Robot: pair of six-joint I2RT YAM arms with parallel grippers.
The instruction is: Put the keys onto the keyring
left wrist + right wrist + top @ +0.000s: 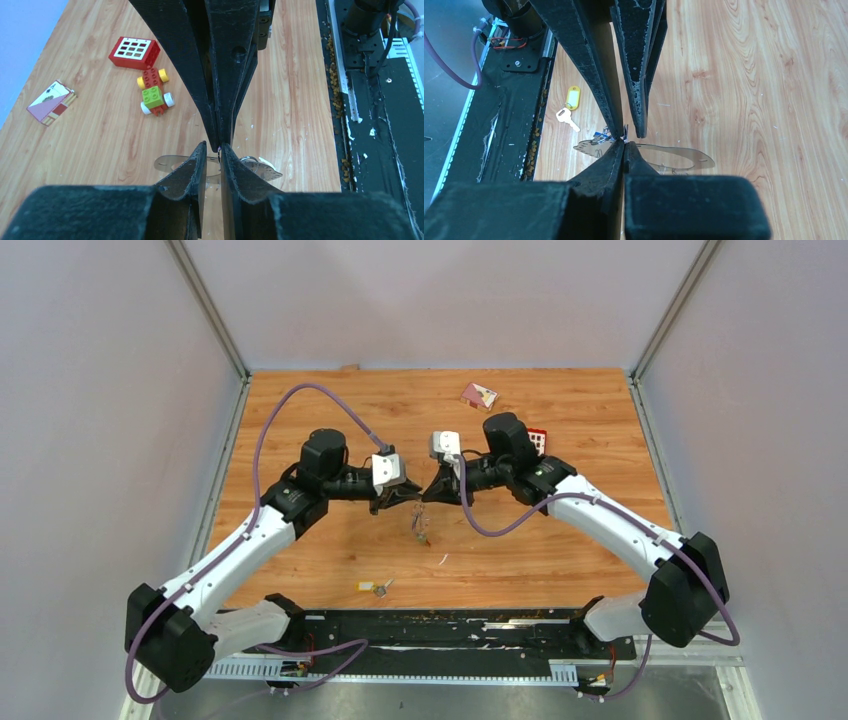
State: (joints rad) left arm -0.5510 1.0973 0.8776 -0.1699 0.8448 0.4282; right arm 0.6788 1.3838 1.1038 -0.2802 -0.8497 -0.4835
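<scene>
My two grippers meet tip to tip above the middle of the table. The right gripper (625, 145) is shut, pinching a thin wire loop of the keyring. The keyring's flat grey loop (694, 159) shows just beneath the tips, and in the left wrist view the keyring (167, 162) again sits under the fingers. The left gripper (212, 147) stands narrowly open, its fingertips either side of the thin wire. From above, the keyring (420, 527) hangs small below both grippers. One key with a yellow tag (572, 96) lies on the wood near the front edge (372, 587). A red-orange tag is not discernible.
A green, yellow and red toy car (152, 92) and a red block with a white grid (134, 51) sit at the back right. A pink and white card (478, 395) lies near the back wall. A black rail (450, 625) runs along the near edge.
</scene>
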